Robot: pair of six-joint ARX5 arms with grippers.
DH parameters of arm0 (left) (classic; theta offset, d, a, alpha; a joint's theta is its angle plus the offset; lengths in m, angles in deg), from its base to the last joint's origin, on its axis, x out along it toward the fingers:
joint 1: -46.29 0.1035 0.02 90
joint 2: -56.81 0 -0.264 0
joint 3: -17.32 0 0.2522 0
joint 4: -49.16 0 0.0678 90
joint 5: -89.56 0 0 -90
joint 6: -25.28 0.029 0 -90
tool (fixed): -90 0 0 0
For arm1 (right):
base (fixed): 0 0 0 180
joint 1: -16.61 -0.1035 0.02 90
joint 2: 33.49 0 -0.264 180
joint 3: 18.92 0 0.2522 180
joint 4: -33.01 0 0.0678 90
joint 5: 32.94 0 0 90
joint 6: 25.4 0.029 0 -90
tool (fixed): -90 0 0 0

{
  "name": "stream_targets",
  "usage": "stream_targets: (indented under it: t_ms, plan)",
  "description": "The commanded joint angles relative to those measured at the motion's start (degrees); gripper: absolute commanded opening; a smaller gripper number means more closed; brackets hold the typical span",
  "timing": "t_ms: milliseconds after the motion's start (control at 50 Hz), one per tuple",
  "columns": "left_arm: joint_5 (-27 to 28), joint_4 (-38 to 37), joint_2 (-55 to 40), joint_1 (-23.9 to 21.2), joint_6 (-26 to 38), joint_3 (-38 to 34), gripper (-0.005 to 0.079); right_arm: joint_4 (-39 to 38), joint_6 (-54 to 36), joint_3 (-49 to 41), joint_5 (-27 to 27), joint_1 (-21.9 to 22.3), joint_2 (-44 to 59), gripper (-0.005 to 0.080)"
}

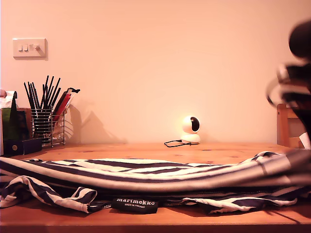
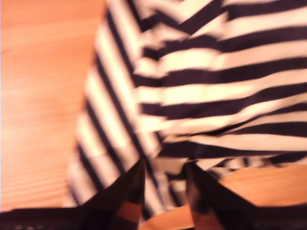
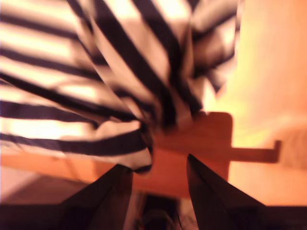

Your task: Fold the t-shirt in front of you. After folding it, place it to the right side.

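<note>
The t-shirt (image 1: 146,170), striped dark navy and white, lies stretched across the wooden table (image 1: 146,149), its dark label (image 1: 135,204) at the near edge. A taut, blurred band of it rises toward the exterior view's right, where a blurred dark arm (image 1: 296,92) hangs. In the first wrist view, striped cloth (image 2: 216,96) runs down between the fingers of my first gripper (image 2: 164,165), which looks shut on it. In the second wrist view, gathered folds (image 3: 72,72) converge at my second gripper (image 3: 159,163), which looks shut on the cloth, raised past the table edge.
A wire holder of dark pens (image 1: 46,121) and small boxes (image 1: 14,131) stand at the exterior view's back left. A white round camera (image 1: 190,130) with a cable sits at the back middle. A wooden chair (image 1: 287,127) (image 3: 225,143) stands at that view's right.
</note>
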Motion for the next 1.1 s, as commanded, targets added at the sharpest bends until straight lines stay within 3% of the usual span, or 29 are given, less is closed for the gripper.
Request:
stream_targets:
  t_ms: [0,180,380,480,720,940,1080]
  plan:
    - [-1.7,0.4,0.3,0.3,0.4,-1.0,0.0252,0.3,-0.4,1.1,0.4,0.3,-0.8,0.0323]
    - [-8.9,1.1,0.3,0.3,0.9,-1.0,0.0255,4.8,-1.1,3.8,0.3,0.3,-0.8,0.0328]
    - [-14.1,1.3,0.3,0.3,0.9,-0.2,0.0257,3.1,-1.3,3.9,0.2,0.6,-0.8,0.0378]
    - [-11.7,1.6,0.3,0.2,0.8,0.3,0.0257,1.2,-1.2,4.0,0.8,1.1,-0.8,0.0414]
    - [-7.0,3.7,0.3,-0.8,0.1,0.5,0.0256,0.7,-0.8,4.2,1.9,1.8,-0.7,0.0413]
    - [9.7,6.6,0.3,-3.6,-4.7,0.5,0.0257,-4.0,-0.3,4.2,3.0,2.6,1.8,0.0414]
    - [15.8,10.0,0.3,-7.4,-7.2,0.5,0.0256,-5.3,-0.4,4.2,3.2,3.7,5.1,0.0429]
